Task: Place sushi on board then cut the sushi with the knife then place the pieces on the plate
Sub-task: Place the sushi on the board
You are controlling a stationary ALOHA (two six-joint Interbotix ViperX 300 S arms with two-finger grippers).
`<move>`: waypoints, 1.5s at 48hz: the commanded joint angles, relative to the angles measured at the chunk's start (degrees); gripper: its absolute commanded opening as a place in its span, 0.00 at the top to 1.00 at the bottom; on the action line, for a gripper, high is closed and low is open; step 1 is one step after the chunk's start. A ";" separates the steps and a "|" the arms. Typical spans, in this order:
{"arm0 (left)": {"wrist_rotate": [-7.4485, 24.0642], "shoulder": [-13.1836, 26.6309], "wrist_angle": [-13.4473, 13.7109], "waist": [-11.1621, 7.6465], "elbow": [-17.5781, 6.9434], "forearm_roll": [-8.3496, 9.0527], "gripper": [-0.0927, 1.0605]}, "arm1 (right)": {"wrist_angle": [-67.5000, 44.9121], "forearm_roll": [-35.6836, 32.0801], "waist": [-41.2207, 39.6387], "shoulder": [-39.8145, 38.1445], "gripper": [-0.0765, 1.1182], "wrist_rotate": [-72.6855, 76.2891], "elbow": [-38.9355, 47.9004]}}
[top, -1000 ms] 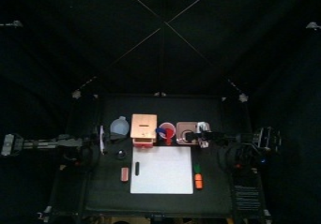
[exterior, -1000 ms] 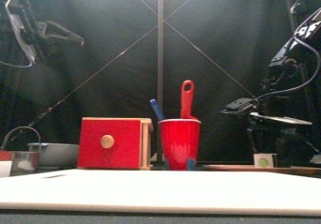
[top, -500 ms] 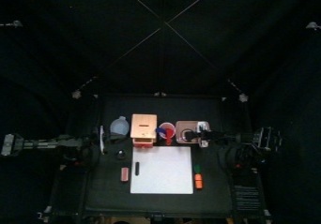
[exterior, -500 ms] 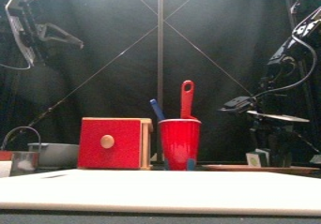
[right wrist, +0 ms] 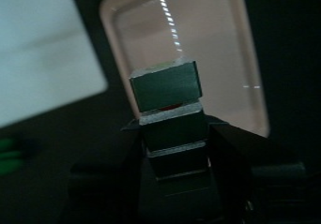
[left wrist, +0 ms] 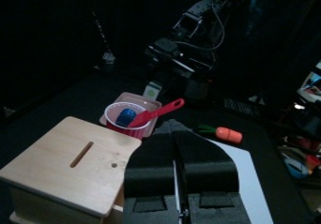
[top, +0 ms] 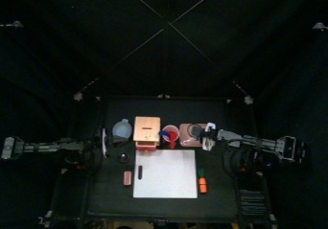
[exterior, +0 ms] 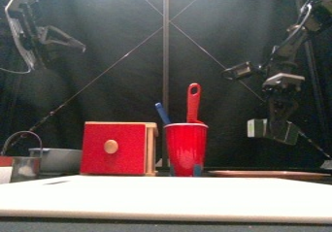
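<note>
Right tool (right wrist: 170, 115) clamped on the sushi roll (right wrist: 168, 85), a dark block seen end-on. It hangs in the air over the pink tray (right wrist: 207, 40), not touching it. White board (top: 167, 175) lies just beside the tray, toward the front. Left tool (left wrist: 179, 167) has its jaws together, parked high at the left. Judgement: carry level, keep wide of the red cup (top: 171, 134), set the roll flat mid-board, release gently since the blocks separate.

Dark green sushi block (right wrist: 170, 85) above pink tray (right wrist: 216, 31) — toy knives (exterior: 193, 100) standing in red cup (exterior: 185, 145)
</note>
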 commanded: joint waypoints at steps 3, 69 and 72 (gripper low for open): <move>0.00 0.26 0.44 0.18 -0.70 0.00 0.92 | 0.79 11.78 0.62 -3.43 0.39 5.10 -1.85; -0.44 0.26 5.71 -0.09 0.53 -5.89 0.92 | 8.44 -5.71 36.74 21.97 0.39 107.14 -23.99; -0.44 0.26 5.63 0.00 0.97 -5.89 0.92 | 9.58 -6.68 36.91 23.73 0.39 109.16 -25.31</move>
